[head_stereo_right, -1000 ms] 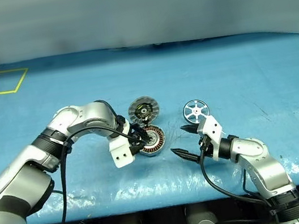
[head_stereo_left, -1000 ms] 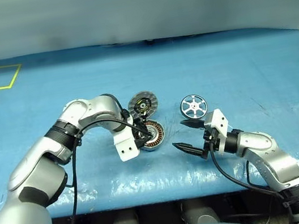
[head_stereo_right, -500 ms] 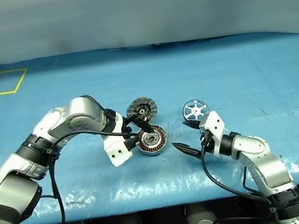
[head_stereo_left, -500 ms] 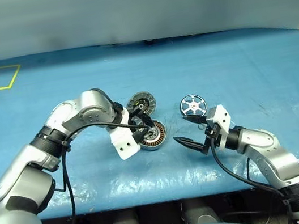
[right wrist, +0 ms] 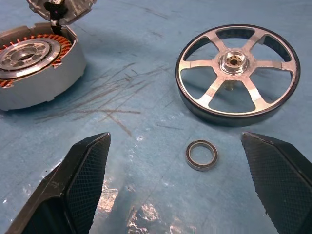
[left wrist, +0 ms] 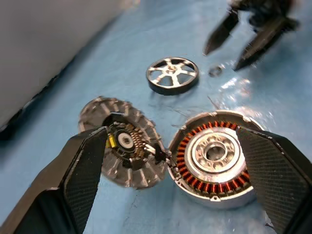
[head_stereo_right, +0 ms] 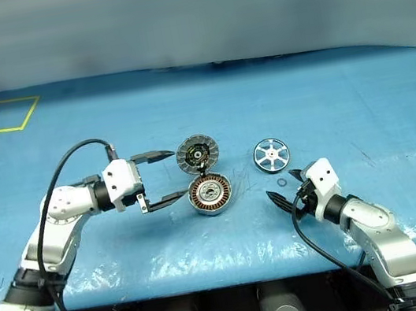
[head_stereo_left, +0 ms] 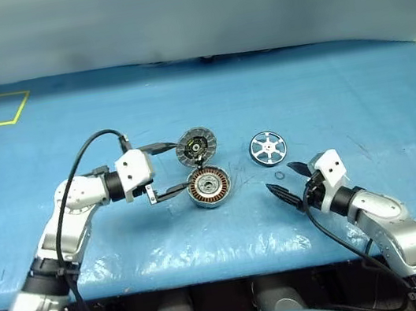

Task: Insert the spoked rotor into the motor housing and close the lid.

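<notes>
Careful: with both grippers' jaws spread and empty, the spoked rotor [head_stereo_left: 269, 148] lies flat on the counter [head_stereo_left: 358, 98] right of the motor housing [head_stereo_left: 209, 186], so your right gripper [head_stereo_left: 291, 181] could catch the small ring [head_stereo_left: 279, 176] instead.

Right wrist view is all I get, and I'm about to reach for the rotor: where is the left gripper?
Observer: The left gripper is open and empty, on the robot's left of the motor housing, with its fingers pointing toward it.
Operator: I only catch an edge of the lid. Is it open?
Observer: Yes. The lid is swung back beyond the housing, with its dark inner face showing, so the windings are uncovered.
</notes>
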Controlling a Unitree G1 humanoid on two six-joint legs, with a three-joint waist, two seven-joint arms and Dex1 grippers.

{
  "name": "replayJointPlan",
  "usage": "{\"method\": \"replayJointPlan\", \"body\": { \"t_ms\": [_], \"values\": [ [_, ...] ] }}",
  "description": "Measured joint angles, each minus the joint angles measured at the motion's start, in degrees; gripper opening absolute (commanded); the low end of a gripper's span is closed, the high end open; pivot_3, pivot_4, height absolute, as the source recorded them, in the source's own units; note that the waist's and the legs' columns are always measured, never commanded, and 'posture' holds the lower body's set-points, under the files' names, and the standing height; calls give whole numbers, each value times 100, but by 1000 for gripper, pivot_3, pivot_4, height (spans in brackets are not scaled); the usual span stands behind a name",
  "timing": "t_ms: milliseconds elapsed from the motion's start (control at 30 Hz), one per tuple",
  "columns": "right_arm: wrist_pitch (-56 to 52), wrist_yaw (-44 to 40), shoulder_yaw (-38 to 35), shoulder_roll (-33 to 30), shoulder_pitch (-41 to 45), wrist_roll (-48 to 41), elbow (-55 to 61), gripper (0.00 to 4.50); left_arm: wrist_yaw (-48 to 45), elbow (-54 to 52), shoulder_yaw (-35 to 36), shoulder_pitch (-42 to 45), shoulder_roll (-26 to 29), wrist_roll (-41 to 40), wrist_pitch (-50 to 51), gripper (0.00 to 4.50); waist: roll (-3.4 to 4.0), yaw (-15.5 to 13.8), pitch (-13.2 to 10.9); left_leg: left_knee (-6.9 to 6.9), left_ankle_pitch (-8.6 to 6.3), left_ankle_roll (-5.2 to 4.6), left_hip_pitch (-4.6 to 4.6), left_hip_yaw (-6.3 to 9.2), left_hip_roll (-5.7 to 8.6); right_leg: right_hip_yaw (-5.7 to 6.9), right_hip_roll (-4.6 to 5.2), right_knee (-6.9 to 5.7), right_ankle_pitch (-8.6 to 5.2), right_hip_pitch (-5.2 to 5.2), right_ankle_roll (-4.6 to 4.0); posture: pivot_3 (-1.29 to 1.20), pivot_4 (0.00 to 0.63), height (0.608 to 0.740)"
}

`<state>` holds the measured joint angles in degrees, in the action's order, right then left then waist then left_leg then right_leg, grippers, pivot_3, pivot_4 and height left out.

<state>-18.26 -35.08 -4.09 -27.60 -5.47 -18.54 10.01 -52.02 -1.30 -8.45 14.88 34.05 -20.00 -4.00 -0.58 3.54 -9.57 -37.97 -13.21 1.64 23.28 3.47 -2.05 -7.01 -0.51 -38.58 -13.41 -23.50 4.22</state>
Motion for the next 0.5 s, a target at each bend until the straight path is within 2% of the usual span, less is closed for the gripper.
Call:
{"method": "replayJointPlan", "body": {
  "t_ms": [67, 167, 433, 500],
  "values": [
    [-19, 65, 39, 67, 24, 35, -65, 4500, 213, -183, 123, -388, -375, -189, 63, 4455, -2, -1, 0, 1, 0, 1, -11, -2, 0, -2, 0, -1, -1, 10, -2, 0, 150, 740],
    [-54, 193, 100, 135, 155, 168, -292, 4500, 233, -257, 135, -784, -587, -303, 97, 4455, -2, 10, 0, 2, 1, 2, -23, -8, 0, -6, -1, -4, -8, 16, -14, 0, 150, 740],
    [26, 303, 108, 317, 466, 307, -799, 4500, 97, 176, 131, -1172, -752, 49, -494, 4455, -5, 24, 2, 7, 2, 4, -36, -15, 0, -12, 0, -6, -12, 23, -20, 0, 150, 740],
    [55, 330, 104, 324, 505, 357, -879, 3834, 62, 430, 126, -1232, -775, 175, -607, 4500, -6, 29, 3, 9, 2, 4, -37, -15, 0, -12, 0, -6, -12, 22, -21, 0, 150, 740]
  ]
}}
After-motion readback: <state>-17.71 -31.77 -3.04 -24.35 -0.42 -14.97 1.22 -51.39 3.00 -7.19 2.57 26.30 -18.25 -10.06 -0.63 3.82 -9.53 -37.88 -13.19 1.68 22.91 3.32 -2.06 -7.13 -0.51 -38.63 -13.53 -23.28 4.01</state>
